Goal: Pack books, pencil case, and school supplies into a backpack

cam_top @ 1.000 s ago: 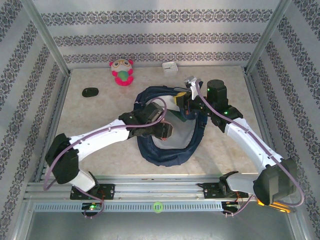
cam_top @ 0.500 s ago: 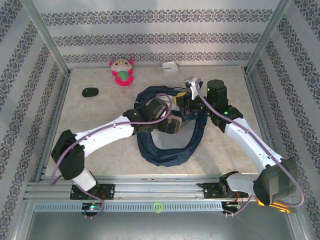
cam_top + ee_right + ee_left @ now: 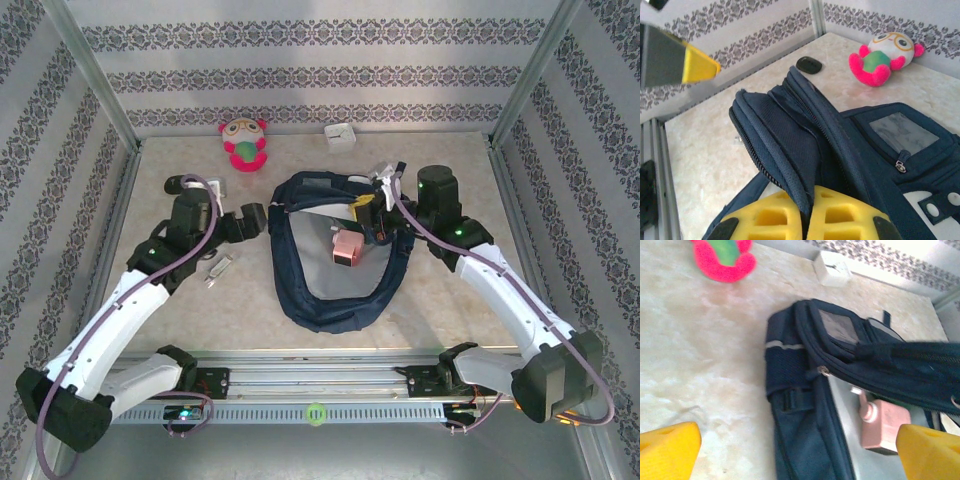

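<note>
Though wide apart, left fingers [image 3: 670, 450] empty.

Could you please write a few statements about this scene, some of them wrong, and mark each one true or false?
1. The pink blocky piece lies inside the open backpack. True.
2. The left gripper is holding the pink blocky piece. False: its jaws stand wide open and empty, off to the backpack's left side.
3. The right gripper is shut on a fabric edge of the backpack. True.
4. The plush toy is packed in the backpack. False: it lies on the table, near the back wall.
</note>
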